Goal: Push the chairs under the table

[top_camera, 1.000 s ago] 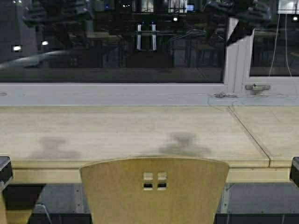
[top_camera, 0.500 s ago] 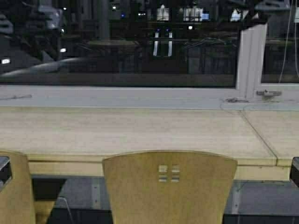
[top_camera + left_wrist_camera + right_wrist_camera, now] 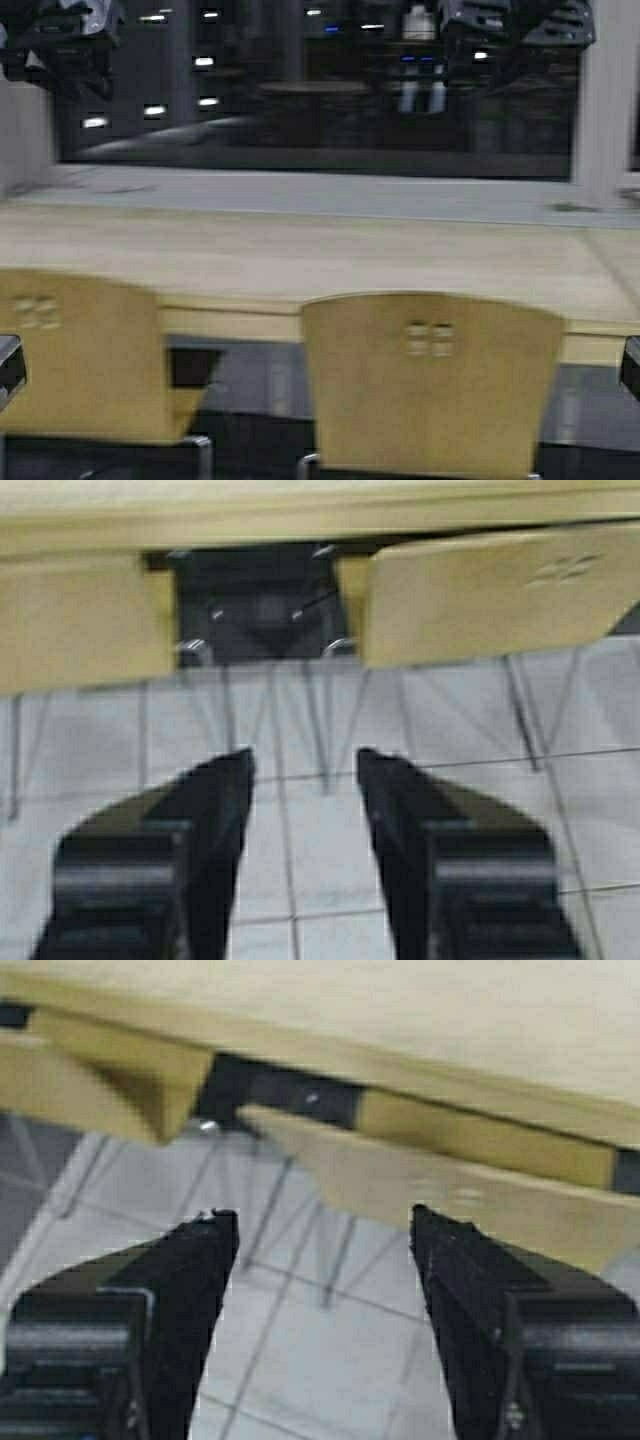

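Observation:
Two tan plywood chairs stand at the long pale-wood table (image 3: 300, 255). One chair (image 3: 432, 385) is just right of centre in the high view, its backrest close to the table's thick front edge. The other chair (image 3: 75, 355) is at the left. In the left wrist view my left gripper (image 3: 303, 770) is open above the tiled floor, short of both backrests (image 3: 480, 600) (image 3: 80, 620). My right gripper (image 3: 325, 1225) is also open with nothing in it, and a chair's backrest (image 3: 450, 1195) lies just beyond its tips under the table edge (image 3: 400, 1010).
A grey sill (image 3: 300, 190) and a dark window run behind the table, with a white frame post (image 3: 600, 100) at the right and a wall corner (image 3: 20, 130) at the left. Thin metal chair legs (image 3: 325, 730) stand on the pale tiled floor (image 3: 300, 900).
The robot has moved to the left: the whole scene has shifted right in the high view. A second chair has come into view at the left. The window post has slid towards the right edge.

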